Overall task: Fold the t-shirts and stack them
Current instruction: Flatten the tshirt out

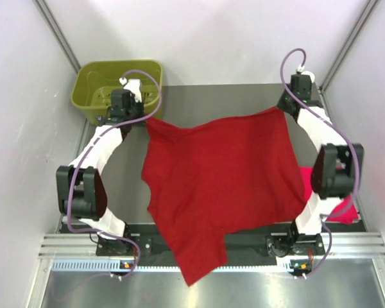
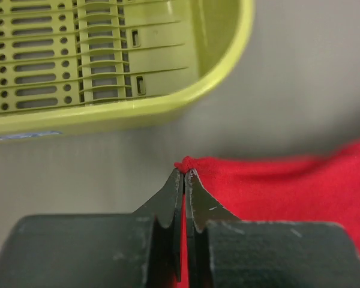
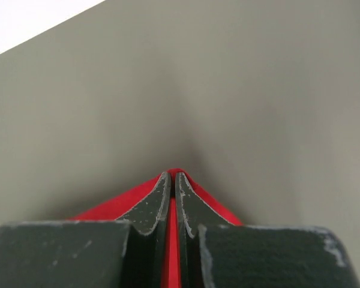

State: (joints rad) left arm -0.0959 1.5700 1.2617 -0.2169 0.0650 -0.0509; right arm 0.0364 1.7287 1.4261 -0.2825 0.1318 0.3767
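Observation:
A deep red t-shirt (image 1: 221, 179) is stretched out over the middle of the table, and one end hangs past the near edge. My left gripper (image 1: 140, 117) is shut on its far left corner, and in the left wrist view red cloth (image 2: 288, 186) bunches at the closed gripper (image 2: 185, 171). My right gripper (image 1: 283, 106) is shut on the far right corner, with red cloth (image 3: 108, 207) pinched in the right gripper (image 3: 172, 175). A brighter pinkish red t-shirt (image 1: 344, 208) lies at the right side, mostly hidden behind my right arm.
An olive-green plastic basket (image 1: 90, 83) stands at the far left corner, just beyond my left gripper; its slotted wall (image 2: 108, 114) fills the top of the left wrist view. White enclosure walls close in both sides. A metal rail (image 1: 70, 247) runs along the near edge.

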